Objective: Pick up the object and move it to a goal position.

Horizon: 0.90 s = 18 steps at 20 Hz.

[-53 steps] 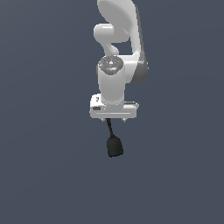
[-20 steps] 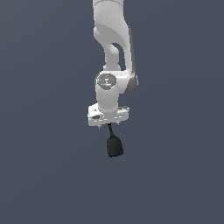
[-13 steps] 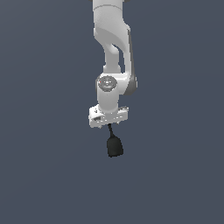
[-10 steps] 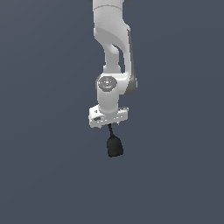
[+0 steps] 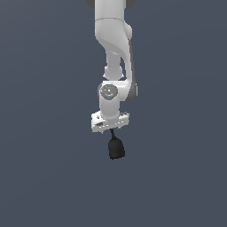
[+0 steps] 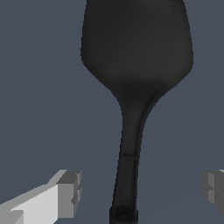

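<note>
The object (image 5: 116,148) is a matte black piece with a thin stem and a wider rounded head, lying still on the plain grey surface. In the wrist view the object (image 6: 131,65) fills the middle, its stem running back between my fingers. My white gripper (image 5: 111,131) sits over the stem's end, and in the exterior view the hand hides its fingertips. The gripper (image 6: 141,190) is open. One grey finger pad (image 6: 70,192) and the other pad (image 6: 213,188) stand well apart on either side of the stem, with a gap showing on both sides.
Only the uniform dark grey surface (image 5: 48,177) surrounds the object and the arm (image 5: 113,35). No goal marker or other item shows in either view.
The arm has straightened, and the hand has shifted slightly toward the exterior view's left and lower, toward the stem. The object has stayed in the same spot.
</note>
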### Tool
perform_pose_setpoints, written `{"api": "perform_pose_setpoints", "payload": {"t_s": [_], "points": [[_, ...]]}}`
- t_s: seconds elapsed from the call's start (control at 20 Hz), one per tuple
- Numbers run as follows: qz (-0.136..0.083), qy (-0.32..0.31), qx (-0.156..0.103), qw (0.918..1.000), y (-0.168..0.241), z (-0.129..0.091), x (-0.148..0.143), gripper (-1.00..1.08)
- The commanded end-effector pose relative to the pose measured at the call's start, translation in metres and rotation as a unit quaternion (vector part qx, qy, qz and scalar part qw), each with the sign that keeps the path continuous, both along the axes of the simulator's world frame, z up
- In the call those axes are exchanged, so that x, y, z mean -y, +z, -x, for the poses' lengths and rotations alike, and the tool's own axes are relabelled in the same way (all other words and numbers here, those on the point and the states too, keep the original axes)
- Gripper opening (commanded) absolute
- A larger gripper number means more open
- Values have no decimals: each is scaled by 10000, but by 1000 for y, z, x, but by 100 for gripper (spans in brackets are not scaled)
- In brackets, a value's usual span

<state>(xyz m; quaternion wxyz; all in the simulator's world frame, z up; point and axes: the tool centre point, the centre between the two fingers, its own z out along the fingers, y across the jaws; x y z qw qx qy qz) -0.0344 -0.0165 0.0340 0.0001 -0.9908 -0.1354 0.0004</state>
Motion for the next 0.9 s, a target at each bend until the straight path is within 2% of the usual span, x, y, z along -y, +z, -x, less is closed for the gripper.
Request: {"api": "perform_pose_setpoints", "payload": {"t_s": [0.0, 0.25, 0.3, 0.85], "points": [[0, 5, 3, 10000, -10, 0, 0, 100], [0, 8, 4, 10000, -17, -1, 0, 100], [0, 8, 4, 10000, -17, -1, 0, -100], [-6, 20, -1, 10000, -17, 0, -2, -100]]}}
